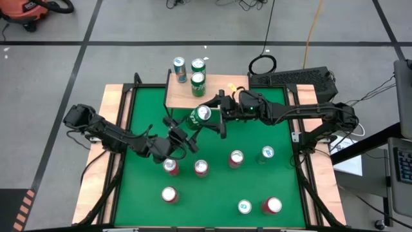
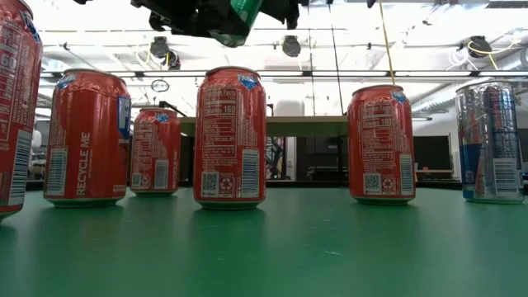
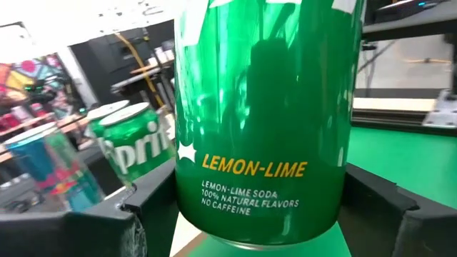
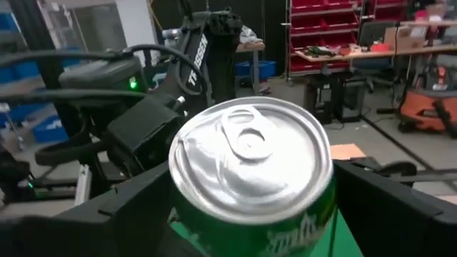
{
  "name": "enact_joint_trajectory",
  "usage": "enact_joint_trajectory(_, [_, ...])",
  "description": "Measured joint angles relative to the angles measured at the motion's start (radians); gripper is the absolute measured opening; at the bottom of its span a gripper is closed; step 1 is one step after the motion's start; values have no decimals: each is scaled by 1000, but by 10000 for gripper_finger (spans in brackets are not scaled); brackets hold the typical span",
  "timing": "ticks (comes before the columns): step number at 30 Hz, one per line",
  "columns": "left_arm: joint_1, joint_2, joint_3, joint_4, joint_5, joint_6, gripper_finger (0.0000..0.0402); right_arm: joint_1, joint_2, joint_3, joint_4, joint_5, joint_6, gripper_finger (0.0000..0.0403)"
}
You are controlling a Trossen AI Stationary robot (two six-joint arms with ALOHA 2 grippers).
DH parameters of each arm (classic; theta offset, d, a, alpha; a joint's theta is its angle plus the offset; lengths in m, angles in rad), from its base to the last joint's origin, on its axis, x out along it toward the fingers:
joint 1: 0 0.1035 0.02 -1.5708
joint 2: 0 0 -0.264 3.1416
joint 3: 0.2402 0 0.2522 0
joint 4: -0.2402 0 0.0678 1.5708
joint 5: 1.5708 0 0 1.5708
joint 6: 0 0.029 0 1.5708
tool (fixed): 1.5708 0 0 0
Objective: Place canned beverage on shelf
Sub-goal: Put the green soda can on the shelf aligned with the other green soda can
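A green can (image 4: 251, 175), clamped in both arms' jaws, hangs beside three cans (image 1: 197, 82) crowding the shelf (image 1: 175, 96).

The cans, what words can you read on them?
"LEMON-LIME", "LEMON-LIME SODA 100% NATURAL FLAVORS NO CAFFEINE": held green can, between both grippers, left gripper and right gripper.
"Sprit", cut off: green can behind.
"RECYCLE ME": red can.
"160" in a nutrition panel: middle red can; the rest is too small.
Blue can: unreadable.
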Motion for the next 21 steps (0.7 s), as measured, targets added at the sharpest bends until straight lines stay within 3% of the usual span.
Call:
enact_joint_trajectory(7, [1, 0, 0, 5, -32, -4, 289, 0, 4, 0, 6, 58, 43, 353])
enact_joint_trajectory(21, [7, 0, 0, 2, -76, -28, 289, 0, 67, 0, 159, 55, 41, 347])
